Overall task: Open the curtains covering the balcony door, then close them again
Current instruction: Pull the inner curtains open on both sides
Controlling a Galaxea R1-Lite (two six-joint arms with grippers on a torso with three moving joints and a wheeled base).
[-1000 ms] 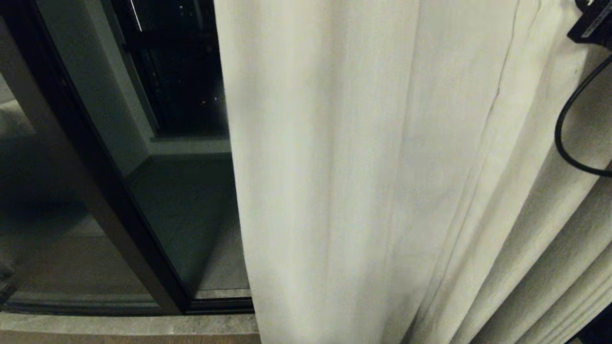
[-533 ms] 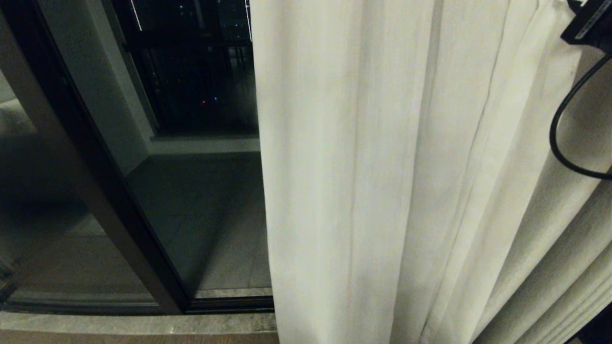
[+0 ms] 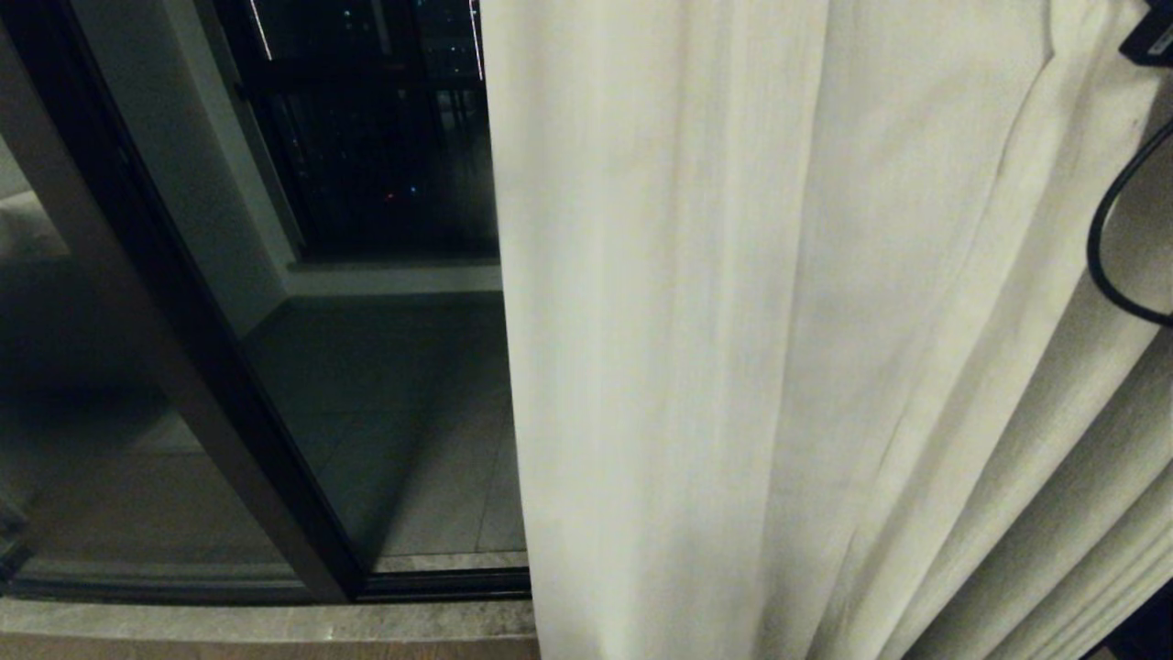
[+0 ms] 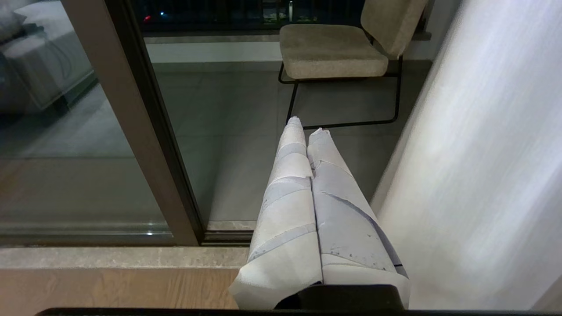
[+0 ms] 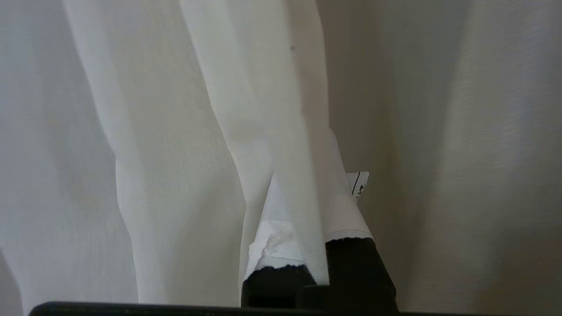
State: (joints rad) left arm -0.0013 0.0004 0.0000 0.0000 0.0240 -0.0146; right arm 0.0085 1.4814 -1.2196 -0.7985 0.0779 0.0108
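While curtain (image 5: 184, 145) folds hide its tips, the right end effector (image 5: 307, 206) pinches the fabric, closed.

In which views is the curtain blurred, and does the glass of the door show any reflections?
Left wrist view: the curtain is streaked with blur, while the left gripper is sharp. Head view: the curtain's folds look soft; the balcony door glass is dark, with small light points. Right wrist view: fabric fills the frame, draped between the right gripper's fingers.
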